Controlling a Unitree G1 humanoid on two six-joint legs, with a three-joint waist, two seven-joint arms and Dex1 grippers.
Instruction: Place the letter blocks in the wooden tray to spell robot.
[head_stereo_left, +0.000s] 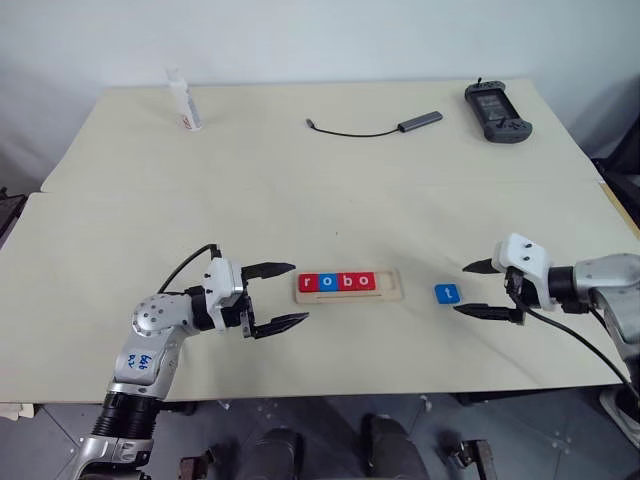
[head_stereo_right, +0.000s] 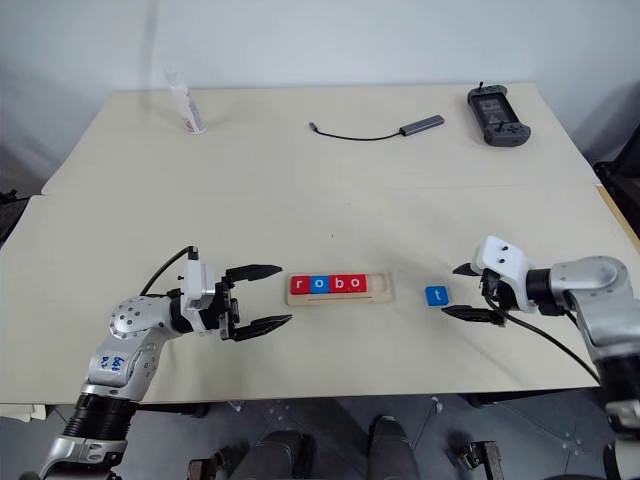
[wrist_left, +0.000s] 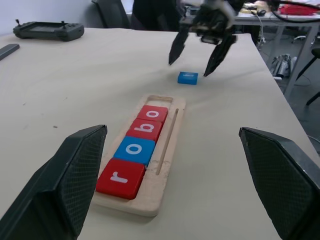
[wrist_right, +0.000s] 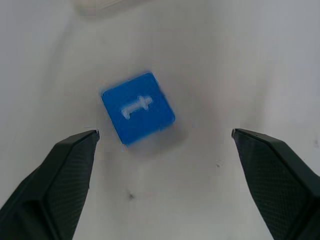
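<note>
Pale, matte tabletop (head_stereo_left: 300, 200), made of two light boards butted along a seam, fills the scene beneath a plain white wall. Near the middle of its front half lies the wooden tray (head_stereo_left: 349, 297), a long, narrow strip of light unfinished wood with rounded corners, a shallow recess and a thin groove along its near edge. Four flat square letter blocks (head_stereo_left: 336, 282) with softly rounded corners sit in the recess touching side by side, red r, blue o, red b, red o, each with a white lowercase letter; the slot at the tray's 3 o'clock end is bare wood. The fifth tile, the blue t block (head_stereo_left: 447, 293), lies flat on the table at 3 o'clock from the tray, apart from it. The right gripper (head_stereo_left: 484, 289) sits just beyond that tile at its 3 o'clock, its two black tapered fingers spread wide with nothing between them, and the tile lies ahead of the fingertips. The left gripper (head_stereo_left: 289, 293) hovers at 9 o'clock from the tray, its textured black fingers likewise wide apart and empty. Toward 12 o'clock a dark cable with a grey adapter (head_stereo_left: 420, 121) lies loose, a black handheld controller (head_stereo_left: 497, 110) rests at 1 o'clock, and a small white bottle (head_stereo_left: 185, 103) stands tilted at 11 o'clock.
</note>
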